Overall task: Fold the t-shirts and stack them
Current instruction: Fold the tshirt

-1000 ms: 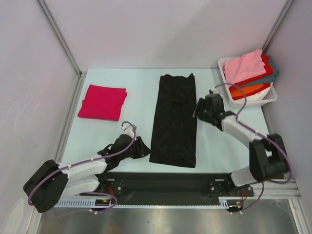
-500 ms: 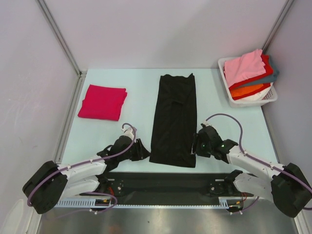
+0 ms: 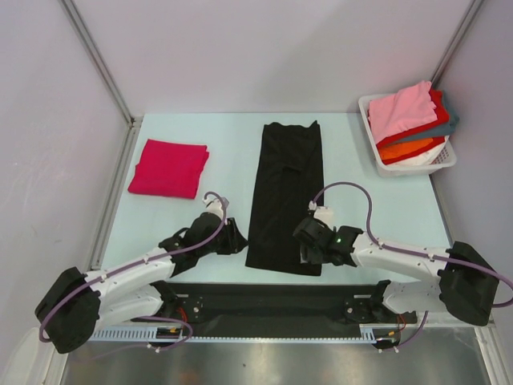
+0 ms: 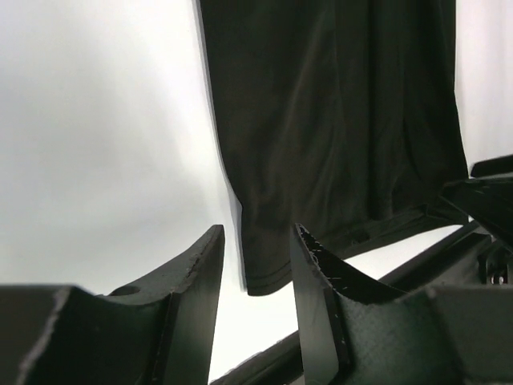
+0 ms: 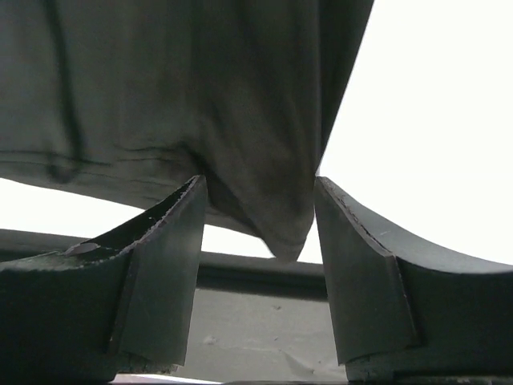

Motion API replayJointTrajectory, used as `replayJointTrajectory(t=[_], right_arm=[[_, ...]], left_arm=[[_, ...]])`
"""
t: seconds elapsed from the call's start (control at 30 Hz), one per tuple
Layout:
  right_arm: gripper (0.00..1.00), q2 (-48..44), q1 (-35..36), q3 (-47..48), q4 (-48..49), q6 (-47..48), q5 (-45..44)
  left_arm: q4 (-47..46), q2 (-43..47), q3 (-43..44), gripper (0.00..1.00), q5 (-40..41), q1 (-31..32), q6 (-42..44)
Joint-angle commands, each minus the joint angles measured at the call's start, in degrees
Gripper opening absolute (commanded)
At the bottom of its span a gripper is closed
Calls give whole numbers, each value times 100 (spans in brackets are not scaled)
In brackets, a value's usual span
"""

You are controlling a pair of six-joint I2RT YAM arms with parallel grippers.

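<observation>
A large black t-shirt [image 3: 286, 192] lies folded into a long narrow strip down the middle of the table. My left gripper [image 3: 239, 241] is low at its near left corner, open; in the left wrist view the left gripper [image 4: 257, 233] has the hem corner of the black t-shirt [image 4: 337, 120] just ahead of its gap. My right gripper [image 3: 303, 241] is at the near right corner, open. In the right wrist view the right gripper [image 5: 260, 184] stands astride the corner of the black t-shirt [image 5: 200, 80]. A folded magenta-red t-shirt [image 3: 168, 168] lies at the left.
A white slatted basket [image 3: 417, 168] stands at the back right, with a pink t-shirt [image 3: 401, 108] on top of red, orange and teal ones. Grey walls close in the table on the left, back and right. A black rail runs along the near edge.
My right arm has swung from the black shirt's upper right side down to its near right corner. My left gripper has stayed by the near left corner.
</observation>
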State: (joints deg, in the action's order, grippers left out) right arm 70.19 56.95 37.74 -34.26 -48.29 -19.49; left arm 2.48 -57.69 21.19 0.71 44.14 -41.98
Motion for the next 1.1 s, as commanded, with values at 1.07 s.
replayJointTrajectory(t=[1.07], right_arm=[[31,1207,449,612,420,13,199]], left_arm=[[-72,-181,-36,42,61,42,120]])
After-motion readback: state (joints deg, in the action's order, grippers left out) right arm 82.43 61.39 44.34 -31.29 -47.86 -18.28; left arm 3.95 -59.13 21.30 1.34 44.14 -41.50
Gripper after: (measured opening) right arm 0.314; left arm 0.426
